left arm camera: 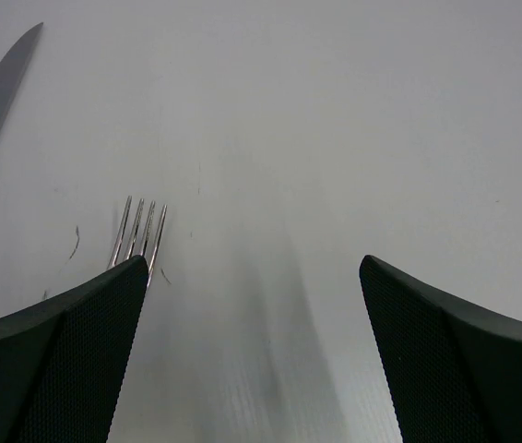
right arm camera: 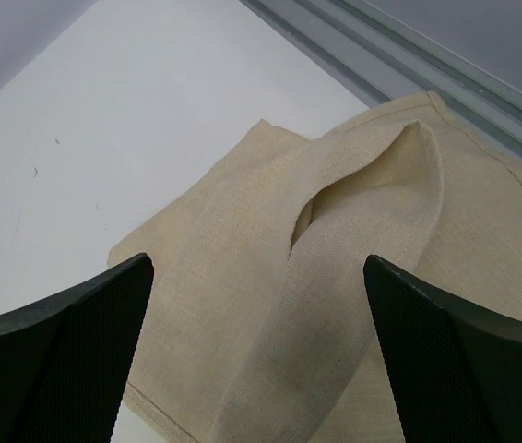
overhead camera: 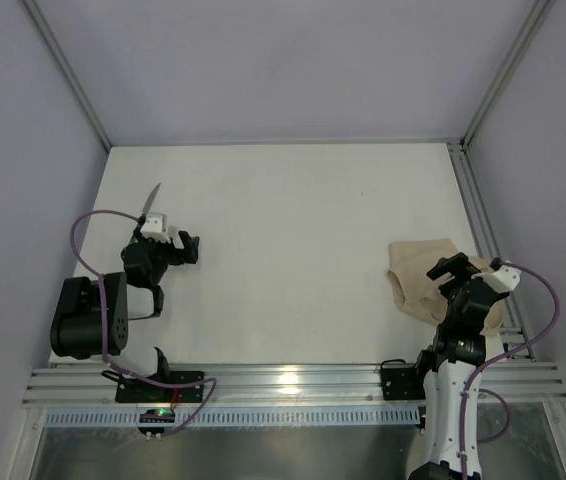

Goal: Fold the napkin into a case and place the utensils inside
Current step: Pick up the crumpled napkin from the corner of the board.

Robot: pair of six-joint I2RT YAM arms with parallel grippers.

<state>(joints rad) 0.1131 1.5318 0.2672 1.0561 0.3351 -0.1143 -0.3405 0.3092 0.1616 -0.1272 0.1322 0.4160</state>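
Observation:
The napkin (overhead camera: 415, 275) lies rumpled at the table's right edge, a beige-tan cloth with a raised fold running through it (right arm camera: 353, 231). My right gripper (overhead camera: 450, 270) hovers over its near part, open and empty (right arm camera: 256, 277). The knife's silver blade (overhead camera: 152, 199) sticks out beyond my left wrist at the far left. In the left wrist view the knife (left arm camera: 1, 88) lies at the upper left with a bit of teal handle, and the fork tines (left arm camera: 139, 233) show just past the left fingertip. My left gripper (overhead camera: 190, 250) is open and empty over bare table (left arm camera: 252, 277), right of both utensils.
An aluminium rail (overhead camera: 479, 225) runs along the table's right edge, touching the napkin's far side (right arm camera: 409, 55). Another rail (overhead camera: 293, 381) crosses the near edge by the arm bases. Grey enclosure walls stand on the left, back and right.

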